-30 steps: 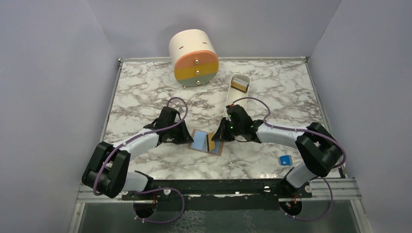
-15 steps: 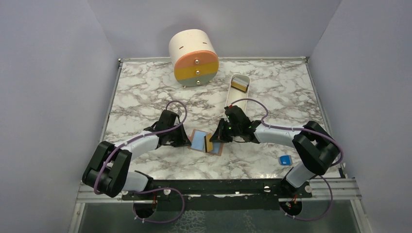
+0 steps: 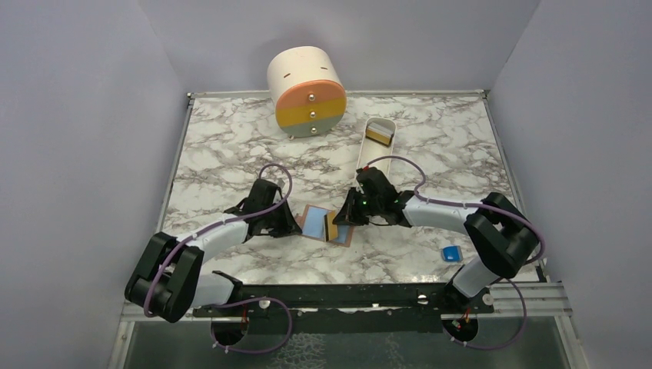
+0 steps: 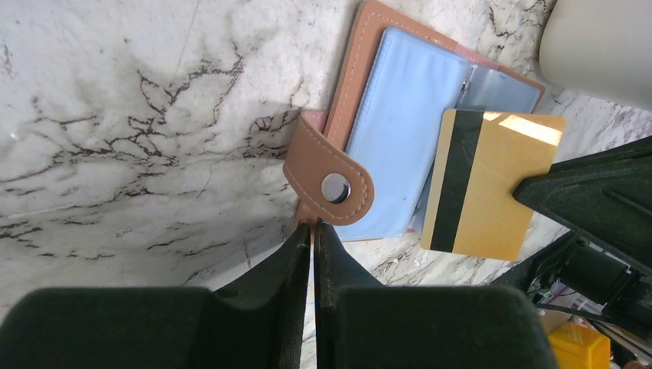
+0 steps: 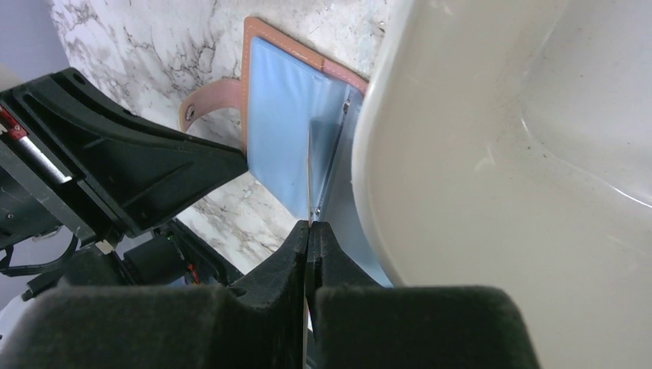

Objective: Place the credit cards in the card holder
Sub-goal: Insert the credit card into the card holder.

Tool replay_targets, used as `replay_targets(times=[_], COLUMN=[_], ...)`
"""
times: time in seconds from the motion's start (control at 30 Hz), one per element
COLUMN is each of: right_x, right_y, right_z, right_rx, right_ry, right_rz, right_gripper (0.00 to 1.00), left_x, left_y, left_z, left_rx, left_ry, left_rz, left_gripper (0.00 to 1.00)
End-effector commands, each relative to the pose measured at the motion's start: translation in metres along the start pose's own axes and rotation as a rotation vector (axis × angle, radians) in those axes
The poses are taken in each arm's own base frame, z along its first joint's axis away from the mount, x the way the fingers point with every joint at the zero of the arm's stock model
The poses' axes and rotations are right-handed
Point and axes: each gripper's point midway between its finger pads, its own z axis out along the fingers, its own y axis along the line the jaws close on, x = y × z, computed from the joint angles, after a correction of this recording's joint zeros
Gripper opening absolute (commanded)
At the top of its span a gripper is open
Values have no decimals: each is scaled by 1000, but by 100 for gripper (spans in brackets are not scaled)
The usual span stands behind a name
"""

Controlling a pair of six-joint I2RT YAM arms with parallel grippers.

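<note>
The card holder (image 3: pixel 317 221) lies open on the marble, tan leather with light-blue inner faces (image 4: pixel 400 123). My left gripper (image 4: pixel 314 229) is shut just in front of its snap strap (image 4: pixel 330 183), at the holder's left edge (image 3: pixel 291 224). My right gripper (image 5: pixel 307 228) is shut on a tan credit card with a black stripe (image 4: pixel 492 184). It holds the card on edge (image 5: pixel 309 173) over the holder's right half (image 3: pixel 331 227). Another credit card (image 3: pixel 378 136) lies at the far end of the white tray.
The long white tray (image 3: pixel 367 157) runs back from just behind my right gripper and fills the right of the right wrist view (image 5: pixel 500 154). A round drawer unit (image 3: pixel 307 91) stands at the back. A small blue block (image 3: pixel 451 253) lies near the right arm's base.
My right gripper has held the tan card in place over the holder. My left gripper has closed a little and its arm has settled slightly lower left by the strap.
</note>
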Motion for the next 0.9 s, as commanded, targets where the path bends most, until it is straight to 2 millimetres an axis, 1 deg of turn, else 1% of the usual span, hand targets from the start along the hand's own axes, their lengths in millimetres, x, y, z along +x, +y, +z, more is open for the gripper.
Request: replay_targets(times=[0.0,0.17,0.5,0.63,0.73,0.8,0.87], right_x=[-1,2,-1,0,-1,-1,-2], right_y=[-11,-16,-15,-18,-16,-15,-14], right_z=[-7,-4,4,7,10,11,12], right_rx=[48,60,57,64,57,56,55], right_ry=[-29,-23,-25,-20,-13,-7,-9], right_rz=[15,28,38,49,43,36,34], right_gripper=[1,1,1,1,1,1,1], left_x=[25,28,28,27,25,22,13], left_y=[9,5,6,4,1,-2,-4], left_z=[-4,-6,-6,-7,-8,-10,-13], left_rx=[-23,-7,-9,-3,6,7,-7], left_ry=[68,69,66,64,57,47,20], left_rz=[-34,-46,-48,-46,-44,-40,-22], left_gripper=[11,11,11,11,11,14,22])
